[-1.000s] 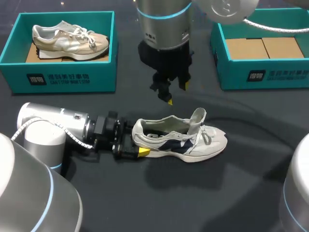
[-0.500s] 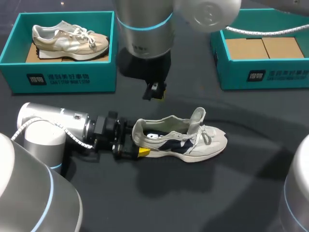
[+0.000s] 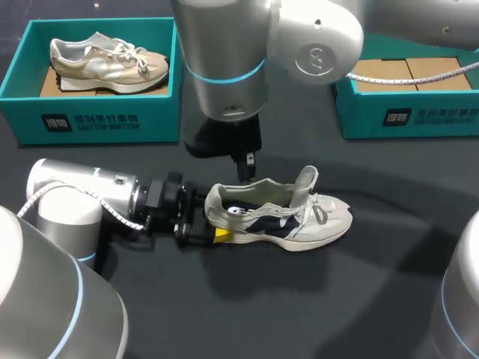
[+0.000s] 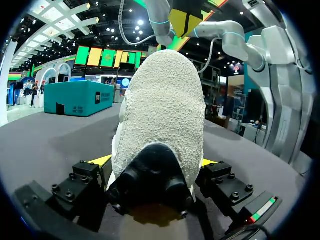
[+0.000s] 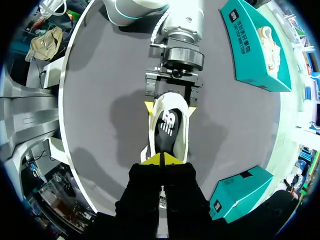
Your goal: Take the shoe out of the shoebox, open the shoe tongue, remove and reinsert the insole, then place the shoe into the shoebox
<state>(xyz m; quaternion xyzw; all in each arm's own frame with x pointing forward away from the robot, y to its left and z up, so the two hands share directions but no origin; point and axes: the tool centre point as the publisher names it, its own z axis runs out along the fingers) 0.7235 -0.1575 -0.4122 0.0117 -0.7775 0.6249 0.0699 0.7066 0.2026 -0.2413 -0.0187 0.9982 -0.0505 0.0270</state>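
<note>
Dark surface [image 3: 389, 284] carries the shoe [image 3: 299, 221], heel clenched in our left jaws. Our right jaws, pinched empty, have swung down over its opening, so insole [image 5: 167, 125] removal looks next.

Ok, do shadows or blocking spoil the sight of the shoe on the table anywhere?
Head view: the right arm covers the upper middle; a soft shadow lies beside the shoe, itself plain. Left wrist view: the shoe fills only the centre. Right wrist view: soft shadows on both sides of the shoe, its opening unobstructed.
</note>
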